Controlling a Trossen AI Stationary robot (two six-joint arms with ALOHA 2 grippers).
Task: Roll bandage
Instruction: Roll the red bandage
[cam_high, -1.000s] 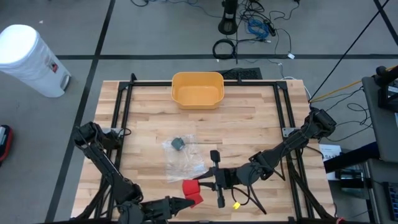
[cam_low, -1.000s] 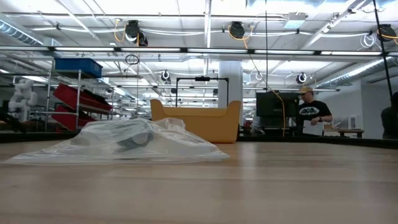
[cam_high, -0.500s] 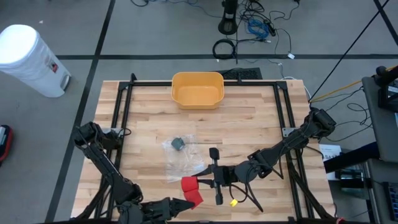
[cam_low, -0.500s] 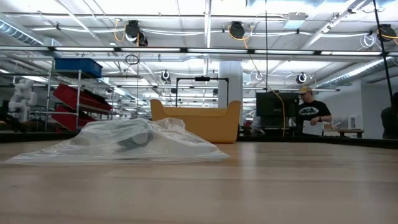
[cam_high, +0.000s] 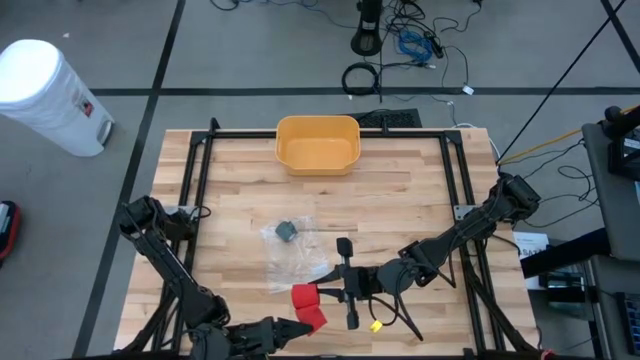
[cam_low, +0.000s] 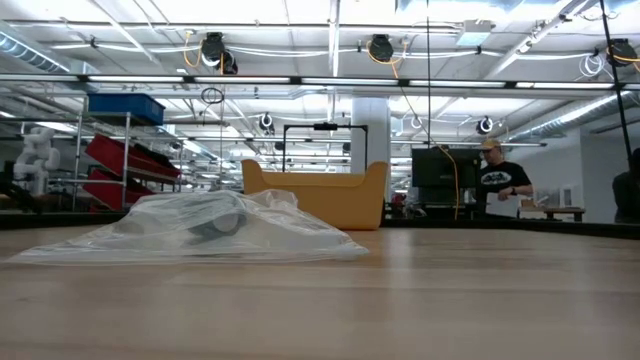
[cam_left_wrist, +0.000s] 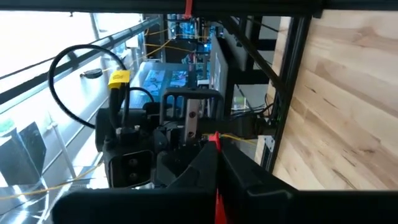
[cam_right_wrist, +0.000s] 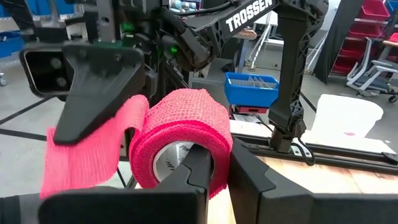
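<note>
While your right gripper (cam_high: 318, 294) is clamped on the roll of red bandage (cam_right_wrist: 180, 144), one finger (cam_right_wrist: 198, 169) through the roll's hollow core and the other outside the wrap, it holds that roll above the near edge of the wooden table (cam_high: 400, 200), with a loose tail (cam_right_wrist: 84, 152) of the same red fabric hanging off to one side. Your left gripper (cam_high: 308, 324) sits just beside it, reaching in from the near left corner, and its fingers (cam_left_wrist: 205, 171) are pressed together on the free end of that tail; in its own wrist view only a thin sliver of red shows between them. Farther in on the table, near the bandage, you have a crumpled clear plastic bag (cam_high: 295, 258) lying flat with a small dark object (cam_high: 287, 231) resting on its far end. Well beyond that, at the far edge of the table, stands a yellow bin (cam_high: 317, 143). In the low view you can see a person (cam_low: 499, 186) standing in the room behind the table.
</note>
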